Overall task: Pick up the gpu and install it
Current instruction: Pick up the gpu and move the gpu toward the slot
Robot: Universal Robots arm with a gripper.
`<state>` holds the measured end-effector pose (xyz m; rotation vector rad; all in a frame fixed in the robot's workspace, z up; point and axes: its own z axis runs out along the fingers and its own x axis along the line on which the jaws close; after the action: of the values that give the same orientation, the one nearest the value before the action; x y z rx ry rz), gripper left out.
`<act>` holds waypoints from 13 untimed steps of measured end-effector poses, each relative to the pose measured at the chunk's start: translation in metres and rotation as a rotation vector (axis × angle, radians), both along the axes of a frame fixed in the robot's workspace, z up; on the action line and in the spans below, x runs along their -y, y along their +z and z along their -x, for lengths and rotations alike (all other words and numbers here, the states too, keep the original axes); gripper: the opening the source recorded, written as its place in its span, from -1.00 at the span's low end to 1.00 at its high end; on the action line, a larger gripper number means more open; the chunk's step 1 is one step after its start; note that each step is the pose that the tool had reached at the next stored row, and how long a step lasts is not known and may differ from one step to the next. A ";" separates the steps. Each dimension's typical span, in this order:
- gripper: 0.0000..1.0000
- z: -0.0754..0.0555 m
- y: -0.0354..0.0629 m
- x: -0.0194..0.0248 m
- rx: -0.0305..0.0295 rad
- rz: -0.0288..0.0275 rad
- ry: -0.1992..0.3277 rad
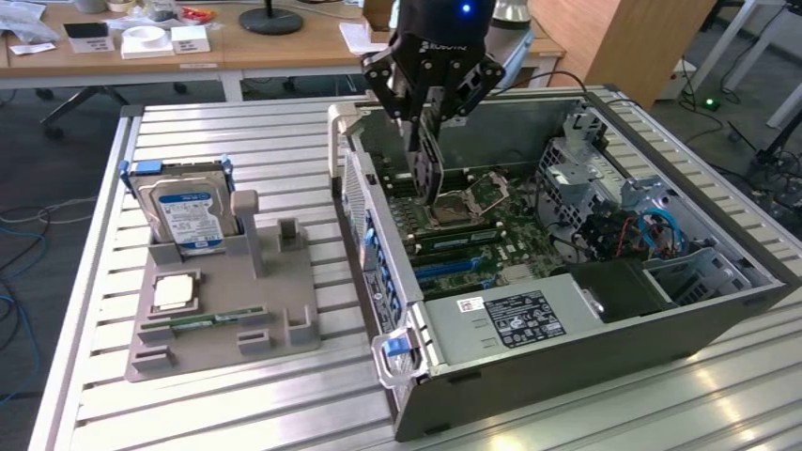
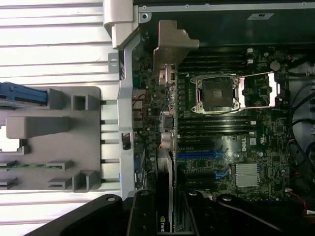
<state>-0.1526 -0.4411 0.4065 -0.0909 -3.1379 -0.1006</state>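
gpu (image 1: 427,164) clamped in end effector (image 1: 433,115), above motherboard (image 1: 499,235)

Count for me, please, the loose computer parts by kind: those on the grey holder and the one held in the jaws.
hard drive: 1
square processor chip: 1
RAM stick: 1
gpu: 1
Total: 4

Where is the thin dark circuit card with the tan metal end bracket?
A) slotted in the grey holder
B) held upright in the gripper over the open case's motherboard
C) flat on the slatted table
B: the black gripper clamps the dark circuit card upright above the green motherboard.
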 end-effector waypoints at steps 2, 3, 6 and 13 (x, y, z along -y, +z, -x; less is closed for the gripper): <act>-0.47 -0.004 0.0001 0.0000 -0.0001 -0.0002 0.000; -0.47 -0.006 0.0000 0.0000 -0.0001 -0.0004 0.000; -0.47 -0.012 0.0000 0.0000 -0.0001 -0.0010 0.000; -0.47 -0.031 0.0000 0.0000 -0.0001 -0.0031 0.000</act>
<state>-0.1221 -0.4411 0.4066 -0.0910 -3.1375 -0.1056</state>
